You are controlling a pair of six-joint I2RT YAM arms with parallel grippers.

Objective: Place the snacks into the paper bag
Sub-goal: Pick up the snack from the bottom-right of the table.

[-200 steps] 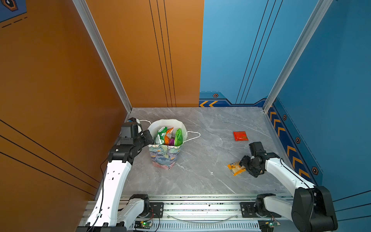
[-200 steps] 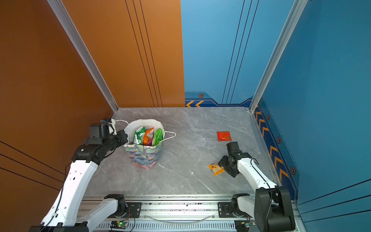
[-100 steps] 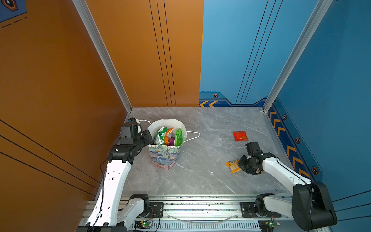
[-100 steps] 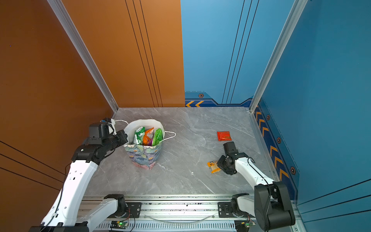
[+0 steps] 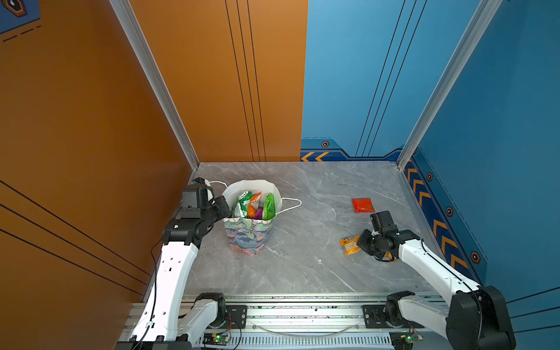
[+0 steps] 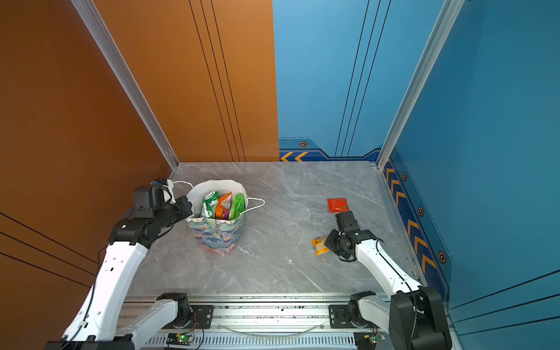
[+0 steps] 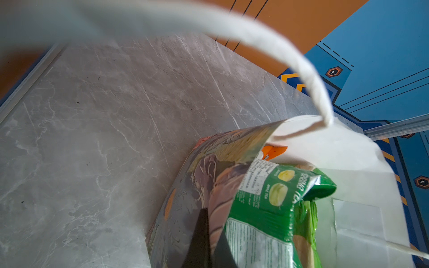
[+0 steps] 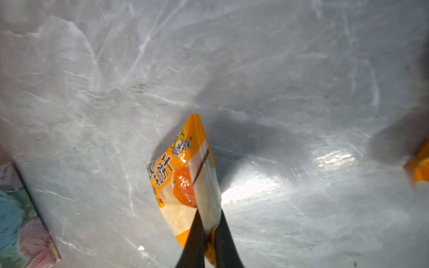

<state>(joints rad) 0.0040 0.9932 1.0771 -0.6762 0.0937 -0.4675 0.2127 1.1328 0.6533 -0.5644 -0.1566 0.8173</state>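
The floral paper bag (image 5: 247,235) (image 6: 216,238) stands upright at the left of the table, with green, orange and purple snacks (image 5: 268,206) sticking out of its top. My left gripper (image 7: 211,241) is shut on the bag's near wall, one finger outside and one inside beside a green-white packet (image 7: 262,208). My right gripper (image 8: 210,228) is shut on an edge of the small yellow-orange packet (image 8: 171,176) (image 5: 350,245), low over the table at the right. A small red packet (image 5: 362,205) (image 6: 338,205) lies flat farther back.
An orange wall runs close behind my left arm and a blue wall (image 5: 454,212) lines the right side. The bag's white cord handle (image 5: 292,202) droops toward the middle. A metal rail (image 5: 303,303) borders the front edge. The bag's corner (image 8: 21,220) shows in the right wrist view.
My right gripper has closed on the yellow-orange packet and drawn it a little to the left. The left arm and the bag have stayed put.
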